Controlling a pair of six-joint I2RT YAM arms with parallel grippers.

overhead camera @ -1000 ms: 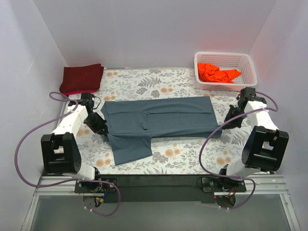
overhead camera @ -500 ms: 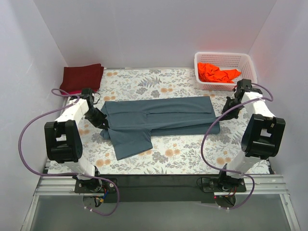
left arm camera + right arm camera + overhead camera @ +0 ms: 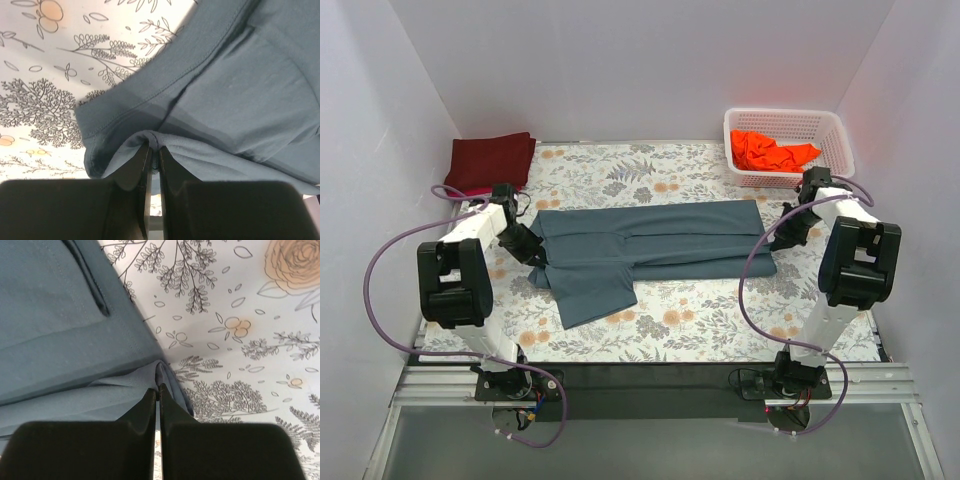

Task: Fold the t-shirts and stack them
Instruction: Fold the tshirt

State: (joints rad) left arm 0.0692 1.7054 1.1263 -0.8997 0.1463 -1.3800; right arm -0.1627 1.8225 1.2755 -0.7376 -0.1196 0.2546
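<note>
Where the slate blue-grey t-shirt (image 3: 650, 245) lies: across the middle of the floral-print surface (image 3: 710, 315), with its long side running left to right. It is folded into a flat band, and one flap reaches toward the near edge at its left end.
Shirt layers: a folded-over upper layer lies along the far half of the band, and its edge shows as a straight line down the middle.
Left tool (image 3: 534, 256): low at the shirt's left end and clamped on the cloth. In the left wrist view its dark fingers (image 3: 130, 170) are pressed together on a raised ridge of blue-grey fabric beside a stitched hem.
Right tool (image 3: 783, 238): low at the shirt's right end, likewise clamped on the cloth. In the right wrist view its fingers (image 3: 142, 410) pinch a small peak of fabric at the shirt's corner, with the printed surface just beside it.
Dark maroon t-shirt (image 3: 490, 163): folded flat at the far left corner of the surface, well apart from the blue-grey one.
Bright orange t-shirt (image 3: 770, 152): crumpled in a heap inside the basket.
White lattice basket (image 3: 835, 160): at the far right corner of the surface, beyond the right tool.
</note>
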